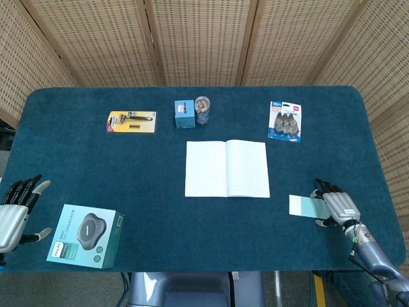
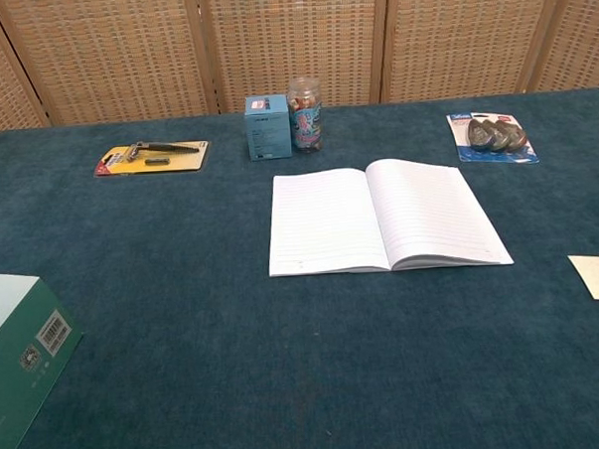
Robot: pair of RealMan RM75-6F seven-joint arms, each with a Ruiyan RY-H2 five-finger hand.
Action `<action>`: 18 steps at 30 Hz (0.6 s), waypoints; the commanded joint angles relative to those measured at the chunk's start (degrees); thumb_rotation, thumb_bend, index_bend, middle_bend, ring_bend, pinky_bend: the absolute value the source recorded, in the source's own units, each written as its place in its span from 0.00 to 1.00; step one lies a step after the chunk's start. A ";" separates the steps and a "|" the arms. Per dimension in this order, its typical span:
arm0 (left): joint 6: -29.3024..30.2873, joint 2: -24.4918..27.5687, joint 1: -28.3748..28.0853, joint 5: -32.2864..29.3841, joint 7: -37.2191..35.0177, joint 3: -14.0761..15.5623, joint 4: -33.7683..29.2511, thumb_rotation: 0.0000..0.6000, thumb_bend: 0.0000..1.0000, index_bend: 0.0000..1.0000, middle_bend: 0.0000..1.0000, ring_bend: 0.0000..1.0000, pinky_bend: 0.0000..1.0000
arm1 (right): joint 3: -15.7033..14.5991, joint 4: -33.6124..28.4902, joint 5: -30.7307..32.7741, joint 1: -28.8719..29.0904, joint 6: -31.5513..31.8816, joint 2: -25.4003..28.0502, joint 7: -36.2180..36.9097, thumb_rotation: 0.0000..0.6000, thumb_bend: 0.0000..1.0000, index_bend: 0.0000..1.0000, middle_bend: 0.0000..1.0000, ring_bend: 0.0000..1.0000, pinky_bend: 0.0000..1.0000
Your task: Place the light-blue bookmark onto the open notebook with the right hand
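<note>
Table (image 1: 192,243), blue cloth cover; contents as seen:

- Open notebook (image 1: 227,169): lies flat at centre, lined pages up.
- Light-blue bookmark (image 1: 301,205): flat on the cloth near the right edge, to the right of the notebook and apart from it (cut off by the frame edge in the chest view).
- Right robot hand (image 1: 333,206): at the bookmark's right end, fingers curved down towards it; whether it has hold of the card cannot be told.
- Left robot hand (image 1: 14,214): at the left edge, fingers spread, holding nothing.
- Teal boxed item (image 1: 85,236): just beside the left robot hand.
- Razor card (image 1: 131,121), small blue box (image 1: 185,114), jar (image 1: 202,110), clip pack (image 1: 285,121): back row.
</note>
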 commanded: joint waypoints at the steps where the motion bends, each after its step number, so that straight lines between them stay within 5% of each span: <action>1: 0.01 -0.01 0.01 -0.03 -0.02 -0.01 0.01 1.00 0.00 0.00 0.00 0.00 0.00 | -0.07 0.39 -0.17 -0.02 0.15 -0.17 -0.08 1.00 0.00 0.29 0.00 0.00 0.10; 18: -0.21 -0.17 -0.07 -0.06 0.52 0.05 -0.03 1.00 0.00 0.00 0.00 0.00 0.00 | 0.06 2.38 0.32 -0.19 -0.20 -0.83 -0.30 1.00 0.00 0.28 0.00 0.00 0.10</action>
